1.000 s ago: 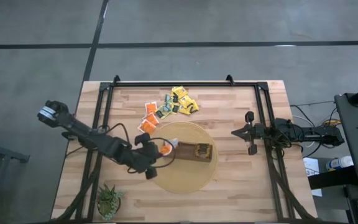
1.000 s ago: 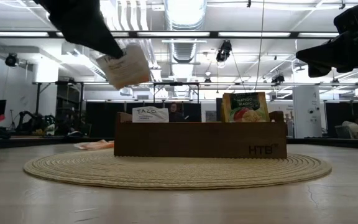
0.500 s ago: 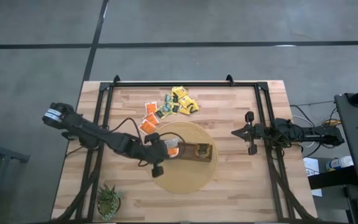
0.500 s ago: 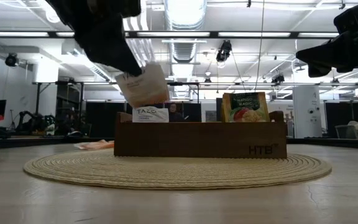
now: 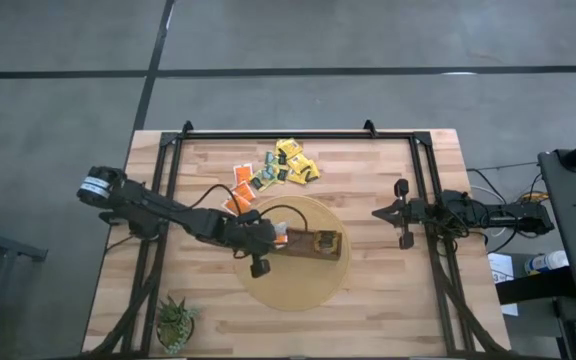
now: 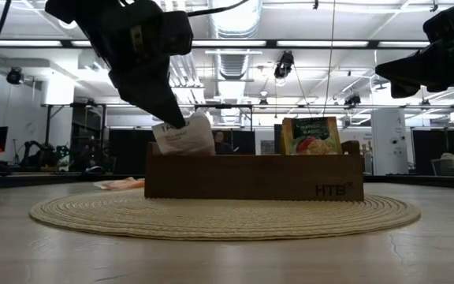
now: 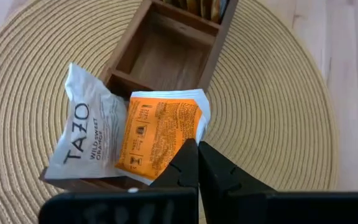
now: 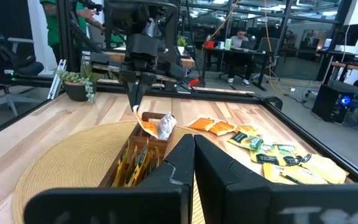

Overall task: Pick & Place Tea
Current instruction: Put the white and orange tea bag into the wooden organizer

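Wooden table [image 5: 388,310] carries round woven mat [image 5: 298,290], loose tea sachets [image 5: 286,166], potted plant [image 5: 175,322].

Counter [image 5: 388,300]: light wooden planks, with a black frame [image 5: 298,135] along its edges. Grey floor [image 5: 268,40] around it.

Round woven mat [image 5: 298,290] lies near the counter's middle. On it rests a long dark-brown compartmented box [image 5: 318,245]; low view shows "HTB" lettering on its front wall [image 6: 333,189].

Small green potted plant [image 5: 176,322] stands at the counter's near-left corner, apart from the mat.

Room beyond: ceiling lights [image 6: 235,16], desks and a seated person [image 8: 241,43] far behind the counter.
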Controlling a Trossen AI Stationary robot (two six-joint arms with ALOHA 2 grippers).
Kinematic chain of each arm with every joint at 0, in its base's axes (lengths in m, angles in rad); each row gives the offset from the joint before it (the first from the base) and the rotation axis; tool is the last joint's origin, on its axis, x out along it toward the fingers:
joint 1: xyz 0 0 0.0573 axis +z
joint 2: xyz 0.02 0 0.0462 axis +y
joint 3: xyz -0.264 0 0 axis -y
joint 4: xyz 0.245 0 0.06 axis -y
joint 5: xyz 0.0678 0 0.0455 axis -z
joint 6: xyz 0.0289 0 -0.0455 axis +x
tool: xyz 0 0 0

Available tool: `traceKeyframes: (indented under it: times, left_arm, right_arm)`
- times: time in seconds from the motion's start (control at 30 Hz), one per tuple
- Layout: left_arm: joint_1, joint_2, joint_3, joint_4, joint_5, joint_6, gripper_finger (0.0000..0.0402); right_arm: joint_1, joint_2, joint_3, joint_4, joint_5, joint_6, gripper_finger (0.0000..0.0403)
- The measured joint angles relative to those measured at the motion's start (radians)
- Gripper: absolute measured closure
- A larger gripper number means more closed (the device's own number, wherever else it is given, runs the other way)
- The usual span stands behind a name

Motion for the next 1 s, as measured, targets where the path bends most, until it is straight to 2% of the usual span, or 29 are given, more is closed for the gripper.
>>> traceKeyframes:
  times: [0.1,0.37,1.0]
  left_arm:
    - [0.009,-0.002,0.002,0.001,-0.013,-0.003,0.0402]
    - [0.037,-0.008,0.002,-0.015,-0.136,-0.003,0.0402]
    - [0.053,-0.016,0.002,-0.040,-0.185,0.036,0.0401]
  right_arm:
    - [0.000,0.000,0.000,0.000,0.000,0.000,0.0394]
    - [0.000,0.000,0.000,0.000,0.000,0.000,0.0394]
    - [0.000,-0.001,0.000,0.000,0.000,0.000,0.0394]
